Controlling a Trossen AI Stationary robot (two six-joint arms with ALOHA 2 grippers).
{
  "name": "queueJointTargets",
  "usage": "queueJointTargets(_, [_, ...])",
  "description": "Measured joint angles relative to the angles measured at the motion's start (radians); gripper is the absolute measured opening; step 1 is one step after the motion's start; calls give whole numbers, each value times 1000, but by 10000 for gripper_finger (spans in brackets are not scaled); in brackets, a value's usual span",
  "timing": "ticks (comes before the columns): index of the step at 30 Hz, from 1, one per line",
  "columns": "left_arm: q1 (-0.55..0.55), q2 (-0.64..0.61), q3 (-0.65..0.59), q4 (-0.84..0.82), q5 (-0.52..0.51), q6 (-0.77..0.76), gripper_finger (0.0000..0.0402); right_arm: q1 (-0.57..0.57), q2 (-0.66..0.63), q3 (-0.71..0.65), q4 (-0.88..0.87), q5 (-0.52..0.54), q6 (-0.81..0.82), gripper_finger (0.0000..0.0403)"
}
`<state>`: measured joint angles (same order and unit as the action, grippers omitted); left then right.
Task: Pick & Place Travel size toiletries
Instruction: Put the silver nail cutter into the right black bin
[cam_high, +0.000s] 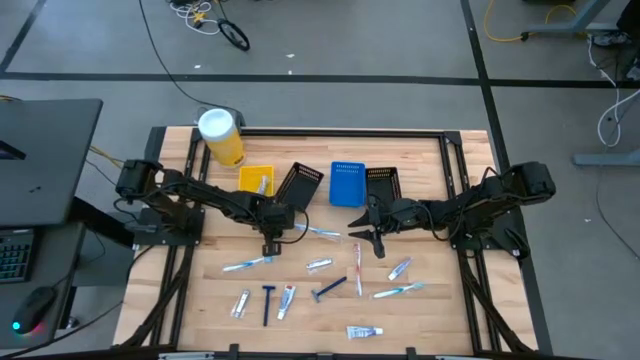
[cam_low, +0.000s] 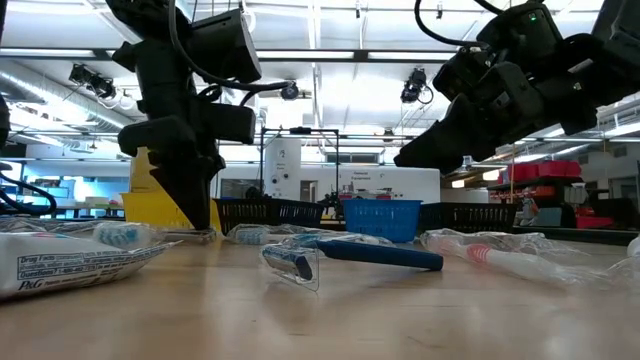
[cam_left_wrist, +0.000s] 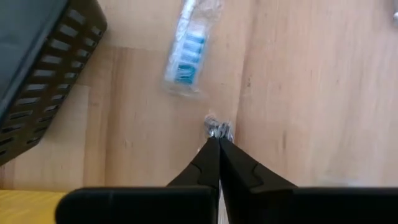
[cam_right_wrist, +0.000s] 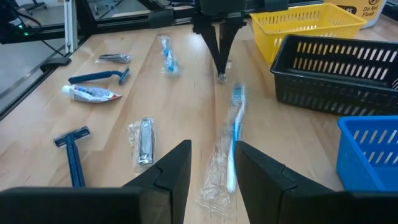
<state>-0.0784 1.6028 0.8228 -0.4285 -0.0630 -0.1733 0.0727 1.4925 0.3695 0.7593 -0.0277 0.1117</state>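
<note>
Matt wooden table (cam_high: 430, 310), seemingly glossy-wrapped toothbrush (cam_right_wrist: 233, 134)

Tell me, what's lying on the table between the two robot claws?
A clear-wrapped blue toothbrush lies on the wood between the left gripper and the right gripper. The right wrist view shows it best.

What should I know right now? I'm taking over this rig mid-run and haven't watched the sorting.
Left hand: shut, tips down on the wooden table beside the head of a clear-wrapped light-blue toothbrush; whether it grips anything is unclear.
Right hand: open, empty, near that toothbrush's other end.
Things: about ten toiletries lie loose on the table, including a dark blue razor and a red-white brush.
Done: one item seems to lie in the small yellow bin.
Left: nearly everything.
</note>
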Motion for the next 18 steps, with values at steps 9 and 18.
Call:
queueJointTargets(9, [-94, -8, 95, -60, -202, -14, 2, 0, 0, 0, 0, 0, 0, 131])
queueJointTargets(18, [-17, -8, 279, -76, -433, 0, 1, 0, 0, 0, 7, 0, 0, 131])
